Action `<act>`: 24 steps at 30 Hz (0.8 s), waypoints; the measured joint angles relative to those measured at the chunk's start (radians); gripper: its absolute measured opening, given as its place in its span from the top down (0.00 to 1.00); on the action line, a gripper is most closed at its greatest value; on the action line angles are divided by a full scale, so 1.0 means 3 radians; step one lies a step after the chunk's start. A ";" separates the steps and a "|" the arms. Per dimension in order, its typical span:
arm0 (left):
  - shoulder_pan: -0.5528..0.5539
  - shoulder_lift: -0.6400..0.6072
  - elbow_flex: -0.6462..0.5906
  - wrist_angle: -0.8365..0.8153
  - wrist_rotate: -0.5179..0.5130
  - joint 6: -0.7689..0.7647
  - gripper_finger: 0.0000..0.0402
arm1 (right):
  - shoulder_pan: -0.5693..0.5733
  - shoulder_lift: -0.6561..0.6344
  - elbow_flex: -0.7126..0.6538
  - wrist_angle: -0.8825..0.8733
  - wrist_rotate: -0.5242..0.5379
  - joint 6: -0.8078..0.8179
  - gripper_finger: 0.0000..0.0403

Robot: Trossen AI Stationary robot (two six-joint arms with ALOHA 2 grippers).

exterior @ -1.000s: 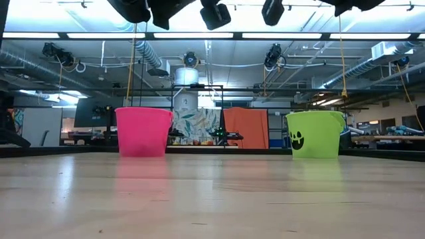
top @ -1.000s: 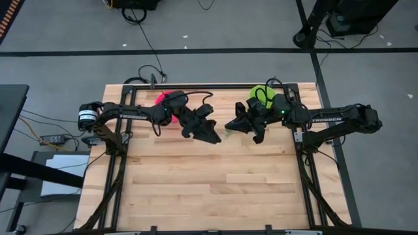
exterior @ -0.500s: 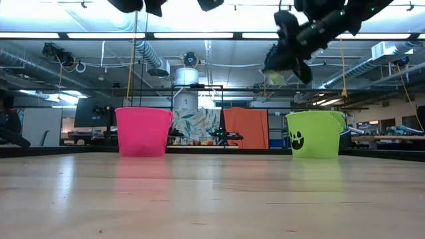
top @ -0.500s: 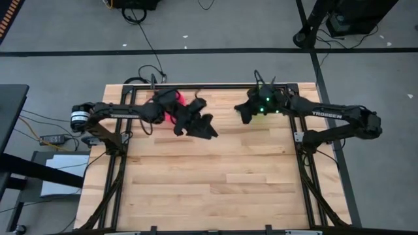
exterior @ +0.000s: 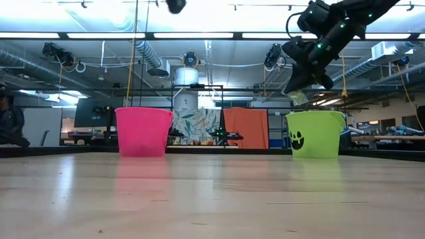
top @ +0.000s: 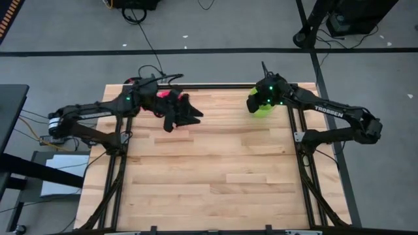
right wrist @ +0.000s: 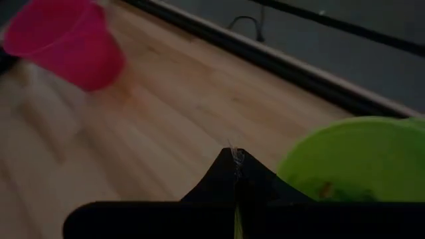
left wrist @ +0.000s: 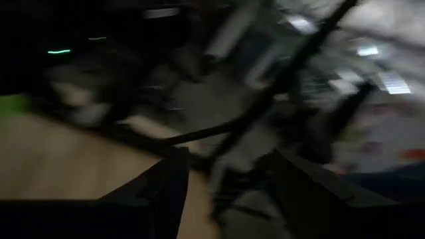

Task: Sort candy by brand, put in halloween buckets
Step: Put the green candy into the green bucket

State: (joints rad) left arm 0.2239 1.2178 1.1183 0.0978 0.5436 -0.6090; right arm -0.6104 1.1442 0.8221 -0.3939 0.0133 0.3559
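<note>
My right tool hung clenched just above the rim of the lime green bucket at the surface's one o'clock corner, and a pale scrap showed at its tip, too small for me to name. My left tool was raised beside the hot pink bucket near eleven o'clock, its fingers spread apart with nothing between them. Some candy lay inside the green bucket, though I could not tell which kind.
</note>
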 joint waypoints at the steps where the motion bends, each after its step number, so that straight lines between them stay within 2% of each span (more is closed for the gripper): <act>1: 0.0005 -0.0071 0.0000 -0.0195 -0.0150 0.0116 0.45 | -0.0034 0.0000 0.0033 -0.0044 0.0036 -0.0039 0.98; 6: 0.0017 -0.0390 -0.0001 -0.1055 -0.0943 0.0536 0.45 | -0.0222 -0.0005 0.0192 -0.0414 0.0267 -0.0151 0.98; 9: 0.0018 -0.0511 -0.0003 -0.1298 -0.1229 0.0618 0.45 | -0.0371 -0.0006 0.0202 -0.0524 0.0282 -0.0160 0.98; 18: 0.0017 -0.0689 -0.0001 -0.1594 -0.1337 0.0604 0.45 | -0.0630 -0.0006 0.0202 -0.0669 0.0294 -0.0262 0.96; 24: 0.0015 -0.0693 -0.0003 -0.1598 -0.1338 0.0598 0.45 | -0.0650 -0.0006 0.0202 -0.0638 0.0204 -0.0325 0.84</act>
State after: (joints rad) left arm 0.2283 1.0100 1.1175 -0.3817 0.1421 -0.4297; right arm -0.8055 1.1423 0.8825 -0.5853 0.0745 0.2583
